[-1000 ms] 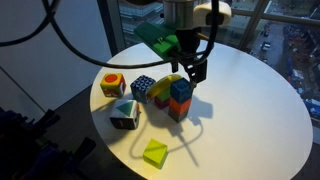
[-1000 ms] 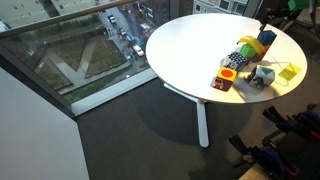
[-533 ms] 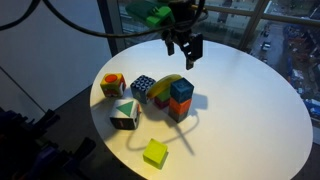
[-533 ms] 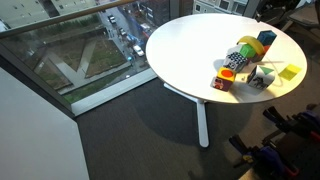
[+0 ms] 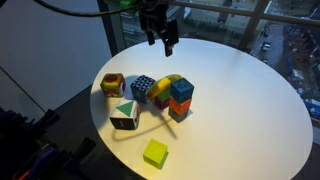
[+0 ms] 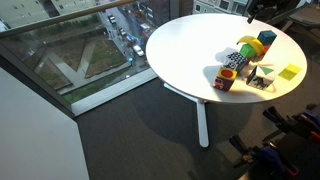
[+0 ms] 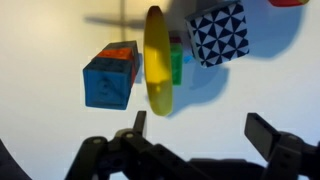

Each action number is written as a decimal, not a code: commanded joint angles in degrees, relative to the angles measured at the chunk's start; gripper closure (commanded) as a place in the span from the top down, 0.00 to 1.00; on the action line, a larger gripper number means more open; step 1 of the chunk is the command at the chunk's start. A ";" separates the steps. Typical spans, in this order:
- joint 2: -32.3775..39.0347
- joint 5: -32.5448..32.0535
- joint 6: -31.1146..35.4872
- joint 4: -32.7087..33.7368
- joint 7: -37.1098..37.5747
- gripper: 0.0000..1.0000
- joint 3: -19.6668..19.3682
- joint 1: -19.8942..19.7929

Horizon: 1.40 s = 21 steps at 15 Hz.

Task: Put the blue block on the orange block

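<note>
On the round white table (image 5: pixel 240 90): blue block's sitting on the orange one, gripper's empty.
The gripper (image 5: pixel 160 42) hangs high over the table's far side, fingers (image 7: pixel 262 132) spread wide, gripping nothing. The blue block (image 5: pixel 181 90) rests on top of the orange block (image 5: pixel 179 108), well clear of the fingers, just beside a yellow piece (image 7: pixel 157 60) and a checkered cube (image 7: pixel 218 33).

No lettering, number or brand can be read in any view. The checkered cube (image 7: pixel 218 33) near the middle of the tabletop (image 5: pixel 250 90) carries only a black-and-white pattern. The blue block (image 7: pixel 106 82) shows a raised shape on one face. Marks on the multicoloured cube (image 5: pixel 112 85) by the tabletop's edge are too small to read.
</note>
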 commanded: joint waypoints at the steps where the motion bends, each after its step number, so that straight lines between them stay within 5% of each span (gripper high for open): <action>1: -5.02 -3.35 -1.90 -4.71 3.38 1.00 0.82 2.08; 15: -19.98 -4.30 -22.55 -13.31 0.29 1.00 3.81 3.51; 21: -25.58 -3.80 -22.93 -14.95 -0.48 1.00 4.04 3.50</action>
